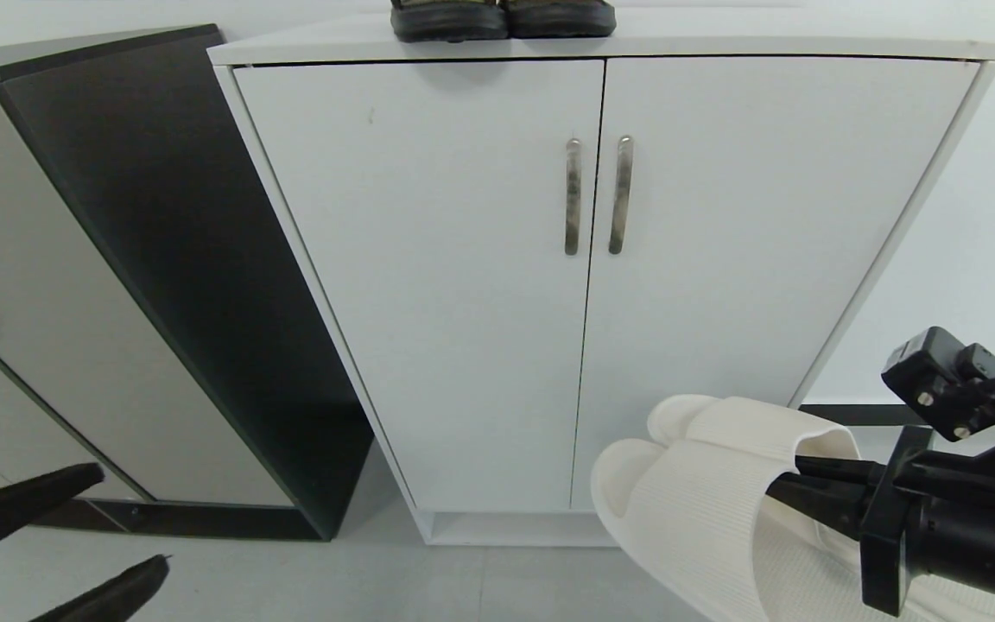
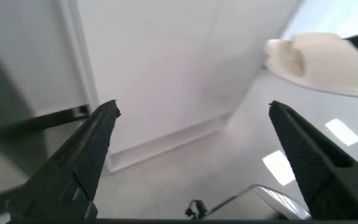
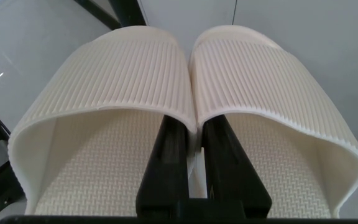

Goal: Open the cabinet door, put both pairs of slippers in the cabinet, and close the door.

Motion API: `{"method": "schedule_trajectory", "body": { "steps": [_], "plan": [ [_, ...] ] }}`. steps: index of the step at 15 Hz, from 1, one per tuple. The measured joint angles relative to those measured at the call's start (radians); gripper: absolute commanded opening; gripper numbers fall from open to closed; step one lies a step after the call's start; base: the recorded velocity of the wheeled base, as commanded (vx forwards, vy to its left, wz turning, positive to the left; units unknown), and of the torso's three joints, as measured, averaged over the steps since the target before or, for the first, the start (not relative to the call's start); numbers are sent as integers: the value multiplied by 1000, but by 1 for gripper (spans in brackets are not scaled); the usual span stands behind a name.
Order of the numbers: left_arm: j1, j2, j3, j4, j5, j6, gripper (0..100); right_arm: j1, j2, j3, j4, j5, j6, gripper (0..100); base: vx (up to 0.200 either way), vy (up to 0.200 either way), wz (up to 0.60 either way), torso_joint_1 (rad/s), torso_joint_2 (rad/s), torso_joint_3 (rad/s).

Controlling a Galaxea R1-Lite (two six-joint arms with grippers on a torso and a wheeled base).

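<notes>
Cream ribbed slippers (image 1: 696,501), a pair of soft open-toed slides, are held off the pale grey tiled floor (image 1: 428,587) by the right gripper (image 1: 795,484) at the lower right of the head view. One black finger is pushed into each slipper, and the two adjoining inner walls are pinched between the fingers, as is seen in the right wrist view, where the cream ribbed slippers (image 3: 135,74) lie side by side with the right gripper (image 3: 194,134) closed on them. The toes are pointed toward the white two-door cabinet (image 1: 463,345), near the foot of its right door but apart from it.

Both doors are seen shut, with the two brushed metal bar handles (image 1: 573,197) standing upright just beside each other at the centre seam. A dark pair of footwear (image 1: 502,17) is set on the cabinet top, above the left door.

At the lower left, the left gripper (image 1: 130,517) is held low over the floor with its fingers spread wide and nothing between them. In the left wrist view the left gripper (image 2: 192,109) is likewise seen parted, facing the white two-door cabinet (image 2: 166,62), with the cream ribbed slippers (image 2: 319,59) off to one side.

A dark-sided cabinet with a pale front (image 1: 186,259) stands just beside the white one, on its left.
</notes>
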Motion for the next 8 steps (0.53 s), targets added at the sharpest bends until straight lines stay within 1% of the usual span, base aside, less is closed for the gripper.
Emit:
{"method": "schedule_trajectory", "body": {
  "steps": [1, 2, 3, 4, 5, 6, 7, 8],
  "plan": [
    [-68, 63, -28, -32, 2, -1, 100, -1, -4, 0, 0, -1, 0, 0, 0, 0, 0, 0, 0, 0],
    [-127, 116, -59, -50, 17, -6, 100, -1, -8, 0, 0, -1, 0, 0, 0, 0, 0, 0, 0, 0],
    [-201, 174, -105, -63, 41, -20, 100, -1, -9, 0, 0, 0, 0, 0, 0, 0, 0, 0, 0, 0],
    [-274, 221, -153, -73, 67, -41, 100, -1, -9, 0, 0, 0, 0, 0, 0, 0, 0, 0, 0, 0],
    [-352, 265, -196, -74, 103, -63, 100, -1, -8, 1, 0, 0, 0, 0, 0, 0, 0, 0, 0, 0],
    [-439, 316, -250, -77, 151, -83, 100, -1, -8, 4, 1, 0, 0, 0, 0, 0, 0, 0, 0, 0],
    [-498, 367, -302, -86, 190, -95, 100, -1, -8, 5, 0, 0, 0, 0, 0, 0, 0, 0, 0, 0],
    [-543, 419, -347, -102, 214, -102, 100, -1, -8, 6, 0, 0, 0, 0, 0, 0, 0, 0, 0, 0]
  ]
}}
